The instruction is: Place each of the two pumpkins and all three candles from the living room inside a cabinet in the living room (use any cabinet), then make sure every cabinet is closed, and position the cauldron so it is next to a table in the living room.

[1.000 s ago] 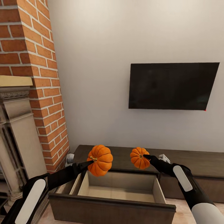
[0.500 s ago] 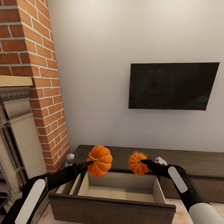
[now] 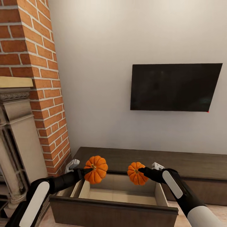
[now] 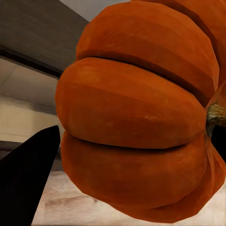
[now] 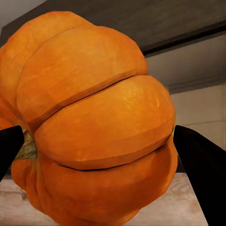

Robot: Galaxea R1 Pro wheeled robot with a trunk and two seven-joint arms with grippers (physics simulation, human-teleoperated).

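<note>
Both pumpkins have come lower and closer to the open drawer since a second ago, the right arm drawing inward as well. The larger pumpkin [image 3: 96, 169] hangs above the drawer's left rear corner, clamped in the left pincer [image 3: 89, 170], whose dark fingers [image 4: 26, 176] flank the ribbed orange body in the left wrist view. The smaller pumpkin [image 3: 136, 173] is held over the drawer's right half, gripped in the right pincer [image 3: 141, 171]; the right wrist view shows black fingertips [image 5: 201, 167] on either side of it, its brownish stem turned sideways. Beneath them the drawer [image 3: 113, 206] of the low dark-brown cabinet [image 3: 189, 162] stands pulled out, its pale interior bare where visible. A black television [image 3: 175, 87] hangs on the plain wall above the cabinet. At left rise a red brick chimney column [image 3: 34, 63] and a pale carved fireplace surround [image 3: 17, 138].
</note>
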